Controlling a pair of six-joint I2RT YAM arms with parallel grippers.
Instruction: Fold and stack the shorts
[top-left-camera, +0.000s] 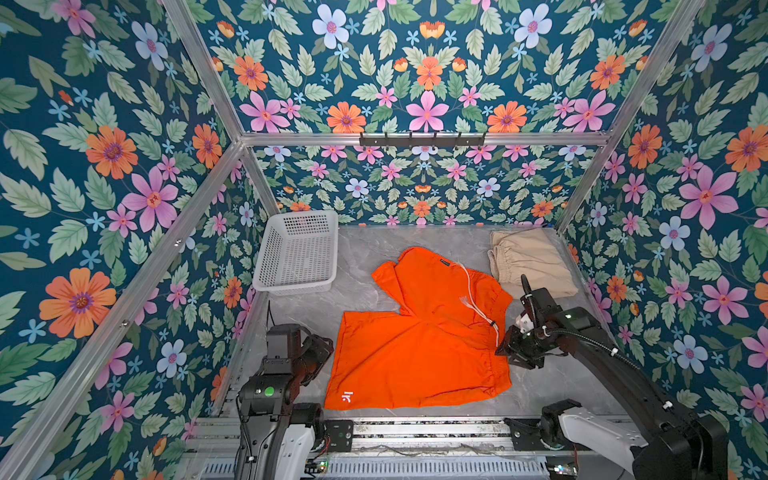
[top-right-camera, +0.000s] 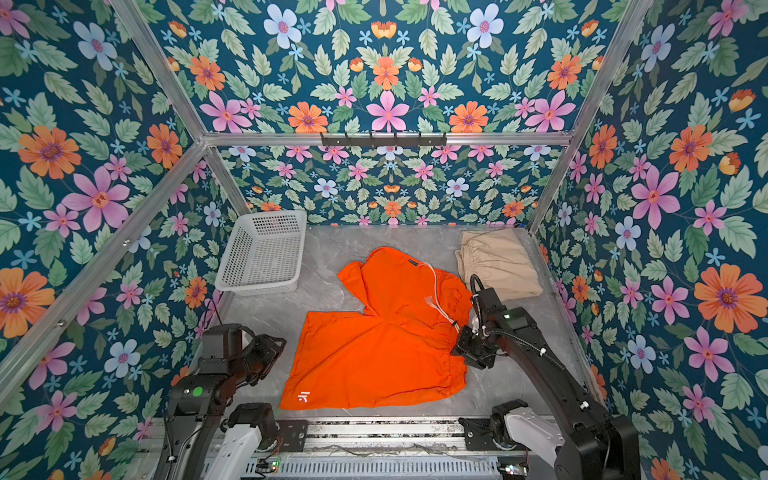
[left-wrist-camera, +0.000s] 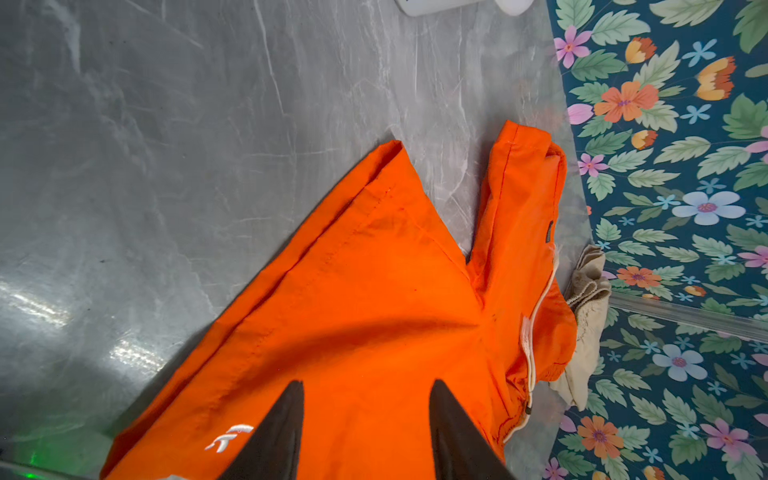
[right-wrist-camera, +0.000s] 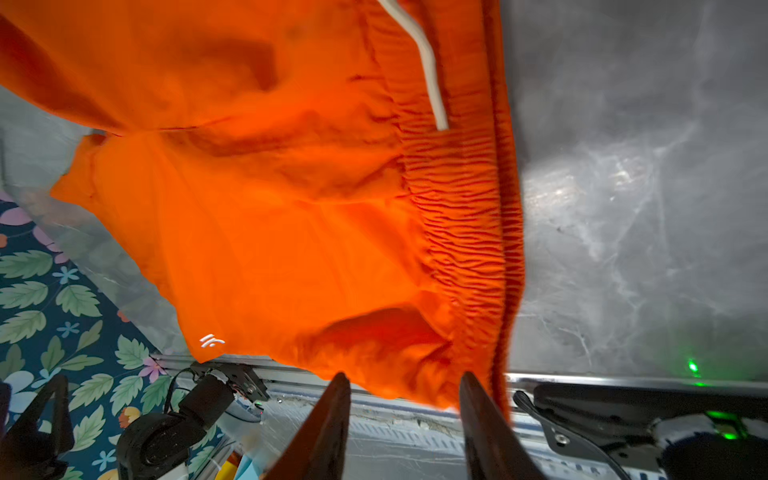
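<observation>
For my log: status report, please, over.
Left gripper open, right gripper open. Orange shorts spread out, not folded; beige shorts folded, far right. Basket stands clear.

The left wrist view cuts my left gripper (left-wrist-camera: 365, 381) off at the picture's edge, leaving only two dark fingers (left-wrist-camera: 282, 432), and in both top views its tips are hidden behind its own wrist. My right arm (top-left-camera: 590, 338) covers the near corner of the beige shorts (top-left-camera: 536, 257), which the left wrist view shows only as a sliver behind the orange shorts (left-wrist-camera: 374, 311). The right wrist view is blurred, so I cannot tell whether the orange waistband (right-wrist-camera: 465, 232) touches the right gripper (right-wrist-camera: 405, 374), and the dark label (top-left-camera: 444, 262) is too small to read.
</observation>
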